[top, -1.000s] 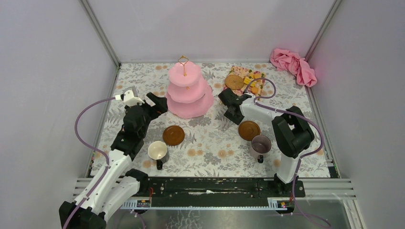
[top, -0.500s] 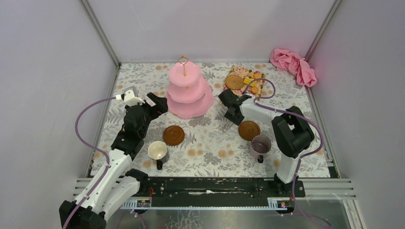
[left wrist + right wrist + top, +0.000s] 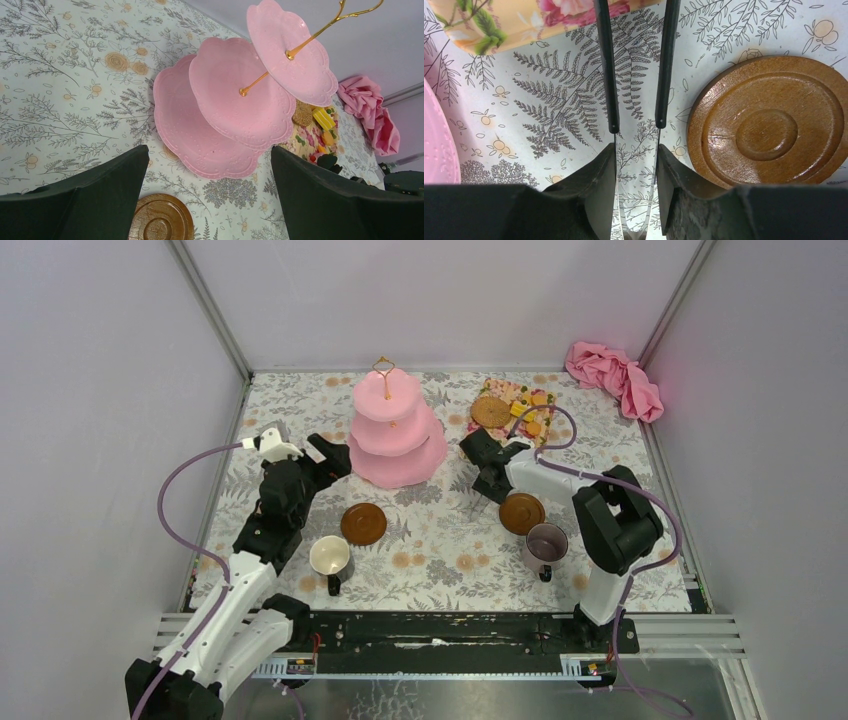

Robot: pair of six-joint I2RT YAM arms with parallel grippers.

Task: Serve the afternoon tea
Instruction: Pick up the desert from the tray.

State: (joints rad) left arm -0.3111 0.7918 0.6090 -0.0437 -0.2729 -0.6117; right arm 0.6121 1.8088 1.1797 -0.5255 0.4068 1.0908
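So far little is served: the cake stand (image 3: 398,430) is bare, biscuits (image 3: 530,410) lie at the back right, both mugs (image 3: 329,556) stand off their saucers (image 3: 363,524). Right gripper (image 3: 636,150) pinches the tongs (image 3: 606,65); left gripper (image 3: 207,150) gapes wide.

Plain grey walls (image 3: 450,300) enclosed a table (image 3: 440,540) with a floral-printed top. Aluminium posts (image 3: 210,310) rose at the upper left and upper right. The light was even.
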